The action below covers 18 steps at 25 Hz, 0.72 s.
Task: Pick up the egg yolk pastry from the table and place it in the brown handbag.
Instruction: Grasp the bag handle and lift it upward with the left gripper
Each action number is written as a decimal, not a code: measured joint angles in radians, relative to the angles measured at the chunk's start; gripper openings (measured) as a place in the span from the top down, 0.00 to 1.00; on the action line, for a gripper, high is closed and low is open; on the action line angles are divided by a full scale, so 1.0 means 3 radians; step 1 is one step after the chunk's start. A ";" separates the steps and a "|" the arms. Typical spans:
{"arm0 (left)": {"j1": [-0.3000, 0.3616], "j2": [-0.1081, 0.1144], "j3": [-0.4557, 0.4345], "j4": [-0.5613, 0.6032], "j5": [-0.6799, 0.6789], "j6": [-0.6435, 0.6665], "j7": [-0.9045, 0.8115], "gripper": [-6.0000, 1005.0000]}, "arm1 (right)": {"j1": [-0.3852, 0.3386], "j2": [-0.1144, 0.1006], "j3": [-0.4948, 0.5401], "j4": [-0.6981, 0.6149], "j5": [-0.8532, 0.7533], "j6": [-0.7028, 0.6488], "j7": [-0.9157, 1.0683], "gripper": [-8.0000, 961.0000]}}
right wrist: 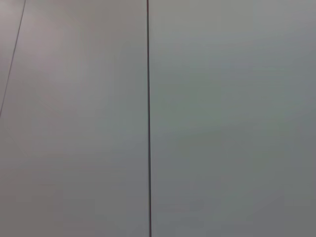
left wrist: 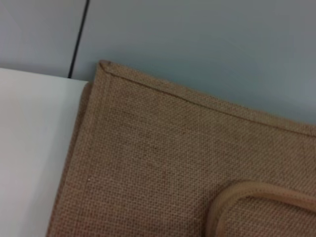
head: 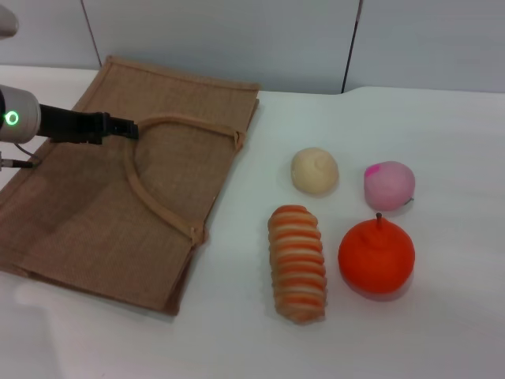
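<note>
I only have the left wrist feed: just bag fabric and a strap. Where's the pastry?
Observer: The pastry sits on the table, off the bag, toward the robot's right.
Operator: Anything close to it?
Observer: A pink bun lies beside it, apart; a striped roll and an orange fruit lie nearer the robot.
Operator: Left gripper?
Observer: The left gripper is over the bag, at the strap.
Operator: Right arm?
Observer: Out of the head view; its wrist camera shows only wall.

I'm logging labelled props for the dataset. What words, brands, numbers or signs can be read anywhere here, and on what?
None: no readable text in any view.
The brown handbag, egg yolk pastry, pink bun, striped bread roll and orange fruit are unmarked.
The left gripper bears only a green ring light, no lettering.
</note>
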 joint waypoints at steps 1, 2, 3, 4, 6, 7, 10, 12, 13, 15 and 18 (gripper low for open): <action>-0.0001 -0.0002 0.0018 0.0000 0.0001 0.0009 0.0005 0.22 | 0.0000 0.0000 0.0000 0.0000 0.0001 0.0000 0.0000 0.11; -0.0003 -0.0006 0.0063 -0.0002 0.0001 0.0036 0.0014 0.22 | 0.0000 0.0000 0.0000 0.0000 0.0001 0.0000 0.0000 0.11; -0.0003 -0.0006 0.0063 -0.0002 0.0001 0.0036 0.0014 0.22 | 0.0000 0.0000 0.0000 0.0000 0.0001 0.0000 0.0000 0.11; -0.0004 -0.0016 0.0201 -0.0015 -0.0017 0.0141 0.0037 0.22 | 0.0000 0.0000 0.0000 0.0000 0.0002 0.0000 0.0000 0.11; -0.0006 -0.0028 0.0284 -0.0020 -0.0026 0.0192 0.0052 0.22 | -0.0001 0.0000 0.0000 0.0000 0.0003 0.0000 0.0000 0.11; -0.0010 -0.0039 0.0348 -0.0022 -0.0032 0.0243 0.0064 0.22 | -0.0001 0.0000 0.0000 0.0000 0.0004 0.0000 -0.0001 0.11; -0.0026 -0.0081 0.0484 -0.0022 -0.0037 0.0389 0.0102 0.22 | -0.0002 0.0000 0.0000 0.0000 0.0007 0.0000 -0.0001 0.11; -0.0043 -0.0107 0.0529 -0.0023 -0.0038 0.0440 0.0138 0.22 | -0.0002 0.0000 0.0000 0.0000 0.0007 0.0000 -0.0001 0.11; -0.0052 -0.0119 0.0540 -0.0024 -0.0038 0.0459 0.0165 0.22 | -0.0002 0.0000 0.0000 0.0000 0.0007 0.0000 -0.0001 0.11; -0.0074 -0.0144 0.0546 -0.0030 -0.0038 0.0495 0.0238 0.22 | -0.0001 0.0000 0.0000 0.0000 0.0006 0.0000 -0.0001 0.11; -0.0087 -0.0166 0.0547 -0.0040 -0.0040 0.0517 0.0299 0.22 | 0.0001 0.0000 0.0000 0.0000 0.0004 0.0000 -0.0004 0.11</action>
